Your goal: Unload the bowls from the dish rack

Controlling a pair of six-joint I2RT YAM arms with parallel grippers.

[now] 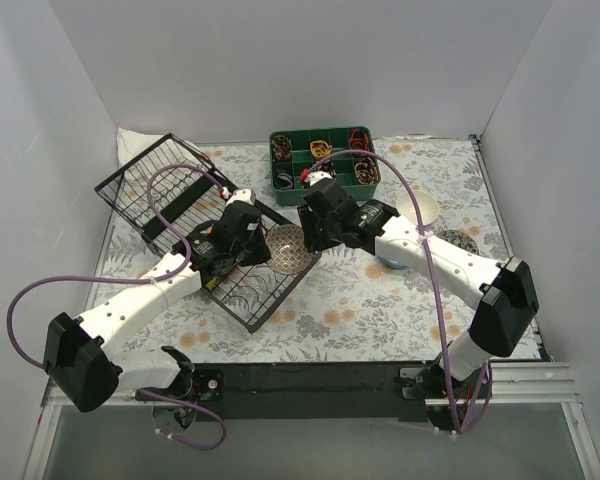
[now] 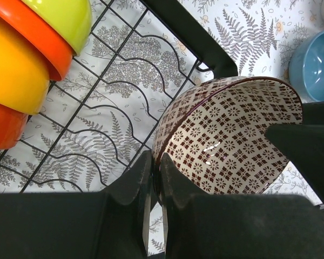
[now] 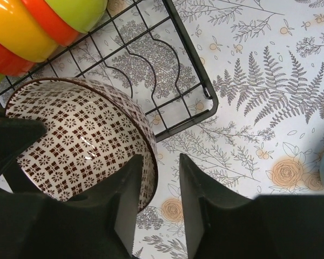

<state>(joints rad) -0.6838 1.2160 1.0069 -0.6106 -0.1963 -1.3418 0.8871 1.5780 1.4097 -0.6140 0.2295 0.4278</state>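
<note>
Patterned bowl (image 2: 232, 135) at rack (image 1: 245, 300) edge: rim pinched in left gripper (image 2: 155, 162) at nine o'clock; right gripper (image 3: 161, 162) at two o'clock, jaws narrowly apart astride the rim.

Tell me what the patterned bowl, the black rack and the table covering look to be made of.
The patterned bowl looks like glazed ceramic: glossy, with a bright glint inside. The black rack looks like metal wire with a matte black coating: thin bent rods. The table covering is a matte sheet printed with ferns and flowers; cloth or vinyl, I cannot tell.
</note>
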